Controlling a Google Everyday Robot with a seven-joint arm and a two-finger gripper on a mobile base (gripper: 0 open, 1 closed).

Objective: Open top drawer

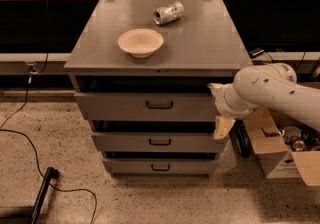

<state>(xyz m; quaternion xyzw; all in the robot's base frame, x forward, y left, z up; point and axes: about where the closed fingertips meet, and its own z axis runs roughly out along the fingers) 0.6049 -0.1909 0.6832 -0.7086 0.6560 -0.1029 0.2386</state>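
Note:
The grey cabinet (155,65) has three drawers. The top drawer (120,107) is the uppermost one, with a wide flat grey front and a small black bar handle (159,104) at its centre. A dark gap shows above its front. My gripper (219,108) is at the right end of the top drawer's front, well right of the handle. Its two cream fingers (223,127) are spread apart, one high and one low, and hold nothing. The white arm (270,90) comes in from the right.
A cream bowl (140,42) and a crushed can (168,12) lie on the cabinet top. The two lower drawers (125,143) have like black handles. An open cardboard box (280,148) of items stands on the floor to the right. A black cable (30,138) runs over the floor at left.

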